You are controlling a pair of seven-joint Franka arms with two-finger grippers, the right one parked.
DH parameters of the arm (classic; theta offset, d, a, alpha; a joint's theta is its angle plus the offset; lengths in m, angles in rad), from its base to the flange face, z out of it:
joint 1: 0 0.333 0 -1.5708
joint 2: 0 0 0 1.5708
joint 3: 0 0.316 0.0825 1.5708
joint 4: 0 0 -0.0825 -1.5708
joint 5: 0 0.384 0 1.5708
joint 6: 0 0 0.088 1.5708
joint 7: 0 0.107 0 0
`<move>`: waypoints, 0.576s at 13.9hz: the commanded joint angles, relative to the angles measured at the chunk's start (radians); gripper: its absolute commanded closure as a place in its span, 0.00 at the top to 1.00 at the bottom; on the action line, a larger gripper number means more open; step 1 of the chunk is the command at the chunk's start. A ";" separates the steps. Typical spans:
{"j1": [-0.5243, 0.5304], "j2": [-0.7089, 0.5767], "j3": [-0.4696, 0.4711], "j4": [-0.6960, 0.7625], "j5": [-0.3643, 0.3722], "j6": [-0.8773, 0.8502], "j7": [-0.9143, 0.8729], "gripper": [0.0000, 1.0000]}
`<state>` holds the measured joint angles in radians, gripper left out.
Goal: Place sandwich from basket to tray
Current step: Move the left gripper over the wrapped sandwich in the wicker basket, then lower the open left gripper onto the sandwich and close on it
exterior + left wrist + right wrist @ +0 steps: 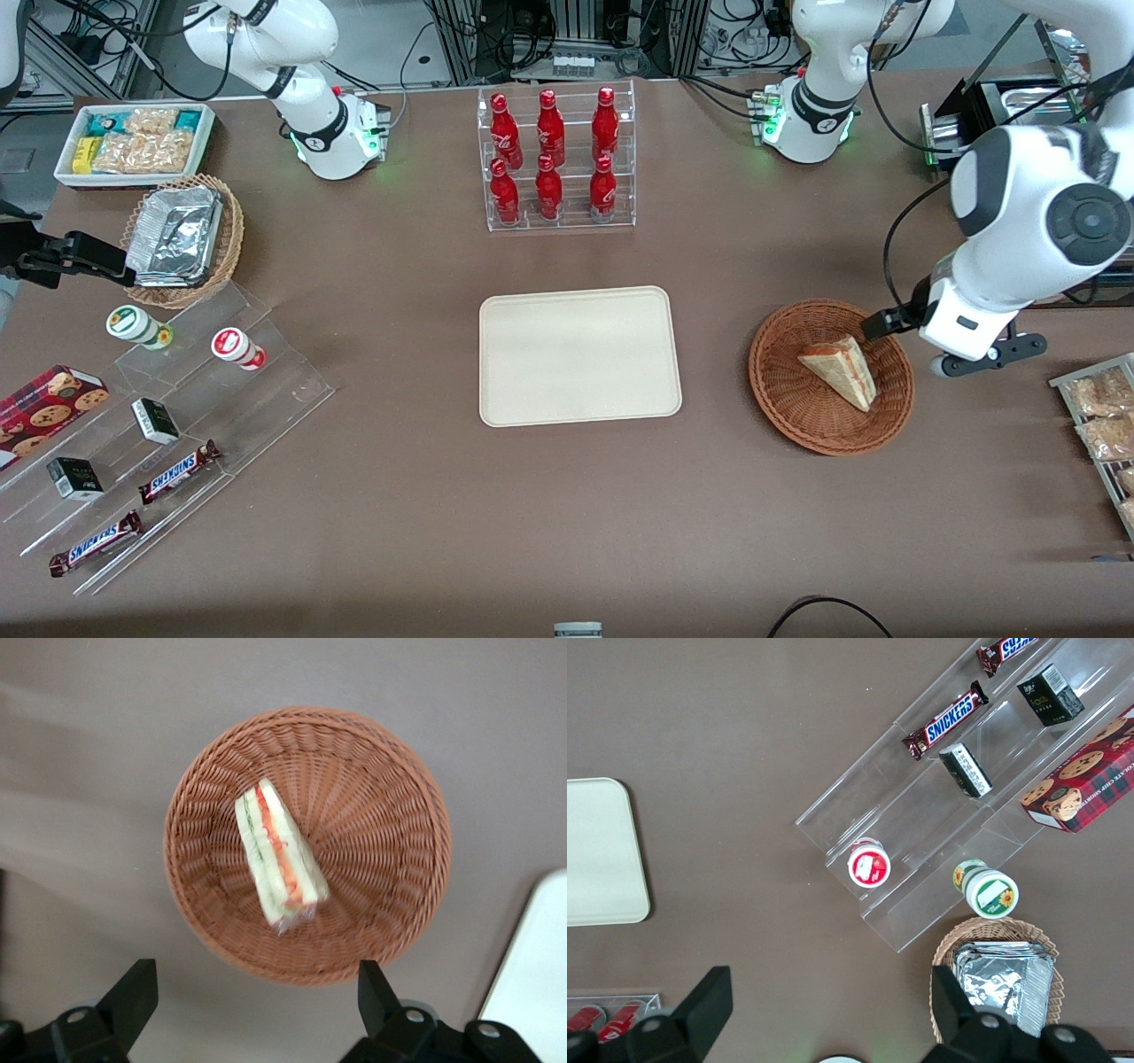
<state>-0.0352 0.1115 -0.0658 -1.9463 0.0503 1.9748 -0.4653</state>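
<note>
While the sandwich (276, 858) is lying untouched in the basket (390, 806), the gripper (252, 997) is hovering above it, fingers spread and empty. Judging by this, the approach is underway; next it is needing to descend, clamp the wedge, then carry it to the tray (580, 355).

The sandwich (842, 370) lies in the basket (780, 390), which sits toward the working arm's end of the table (399, 496), well apart from the tray (580, 356) in the middle. Bottle rack (556, 159) is farther from the front camera than the tray. The gripper (257, 1001) hangs above the basket's rim, fingers spread wide, touching nothing.
</note>
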 commanded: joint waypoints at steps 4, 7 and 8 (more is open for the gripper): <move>0.006 -0.047 -0.006 -0.247 0.003 0.300 -0.341 1.00; 0.009 -0.033 -0.006 -0.299 0.003 0.395 -0.395 1.00; 0.009 -0.026 -0.006 -0.307 0.003 0.421 -0.418 1.00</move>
<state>-0.0351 0.1070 -0.0664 -2.2147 0.0503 2.3472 -0.8320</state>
